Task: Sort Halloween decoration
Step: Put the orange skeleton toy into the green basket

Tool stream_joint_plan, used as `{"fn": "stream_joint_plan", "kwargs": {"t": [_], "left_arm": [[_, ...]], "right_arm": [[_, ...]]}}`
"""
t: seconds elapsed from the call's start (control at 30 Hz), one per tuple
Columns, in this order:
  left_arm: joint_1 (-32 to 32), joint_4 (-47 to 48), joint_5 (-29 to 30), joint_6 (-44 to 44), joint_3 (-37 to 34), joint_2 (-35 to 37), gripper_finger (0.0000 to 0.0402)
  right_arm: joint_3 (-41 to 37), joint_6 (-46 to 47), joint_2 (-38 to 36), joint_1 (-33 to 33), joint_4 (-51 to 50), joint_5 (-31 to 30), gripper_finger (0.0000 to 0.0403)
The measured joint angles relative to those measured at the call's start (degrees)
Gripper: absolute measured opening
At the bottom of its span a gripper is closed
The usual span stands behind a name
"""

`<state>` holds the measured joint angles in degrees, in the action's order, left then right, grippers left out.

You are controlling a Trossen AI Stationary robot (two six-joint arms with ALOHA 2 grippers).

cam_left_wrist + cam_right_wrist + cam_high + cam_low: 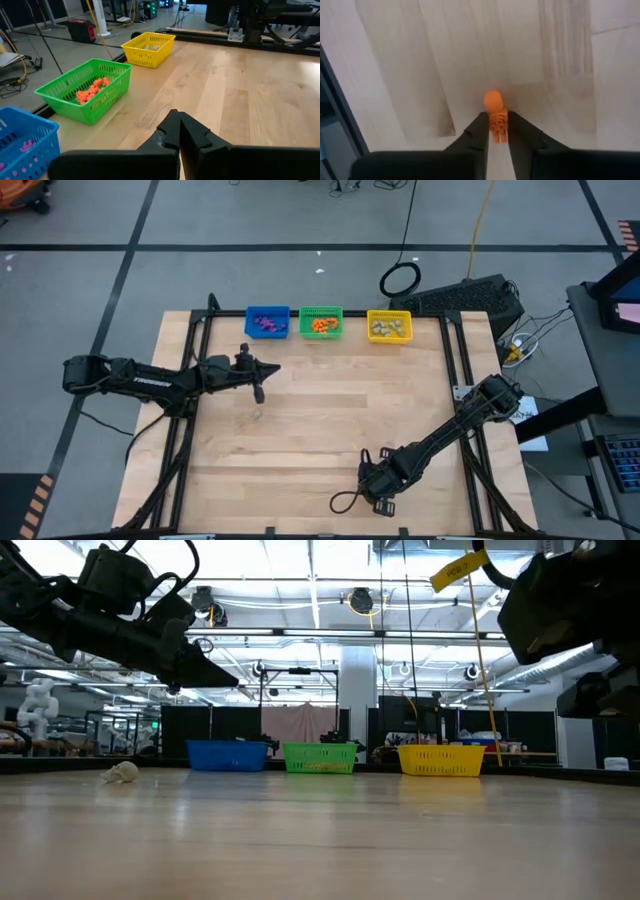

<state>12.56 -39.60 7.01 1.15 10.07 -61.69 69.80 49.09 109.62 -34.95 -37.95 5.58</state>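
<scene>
Right hand [497, 131] low over near surface [470, 60], gripping orange skeleton trinket [495, 116] by torso: featherweight, rigid, slippery; hold mid-body. Left hand [179, 131] clenched, empty.

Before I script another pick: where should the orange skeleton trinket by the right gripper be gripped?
Across its narrow ribbed body, below the round head, coming from its foot end. The orange skeleton lies lengthwise between the right gripper fingers, head pointing away.

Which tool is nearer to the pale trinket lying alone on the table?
Left. The left tool hangs close beside the pale trinket; the right tool is far off near the table's front edge.
</scene>
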Motion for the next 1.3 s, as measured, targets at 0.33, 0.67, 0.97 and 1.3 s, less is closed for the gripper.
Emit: {"fn": "stream_joint_plan", "kwargs": {"t": [0.33,0.67,0.97,1.3], "left_arm": [[0.0,0.1,0.1,0.0,0.0,0.0,0.0],[0.0,0.1,0.0,0.1,0.0,0.0,0.0],[0.0,0.0,0.1,1.6,0.0,0.0,0.0],[0.0,0.0,0.3,1.6,0.0,0.0,0.0]], "right_arm": [[9.5,-9.7,0.5,3.5,-8.0,-3.8,0.0017],[21.0,-18.5,0.4,10.8,-20.8,-13.4,0.0017],[29.1,-26.9,0.3,25.3,-27.7,-22.6,0.0017],[30.9,-42.0,1.1,50.3,-13.6,-21.8,0.0018]]}}
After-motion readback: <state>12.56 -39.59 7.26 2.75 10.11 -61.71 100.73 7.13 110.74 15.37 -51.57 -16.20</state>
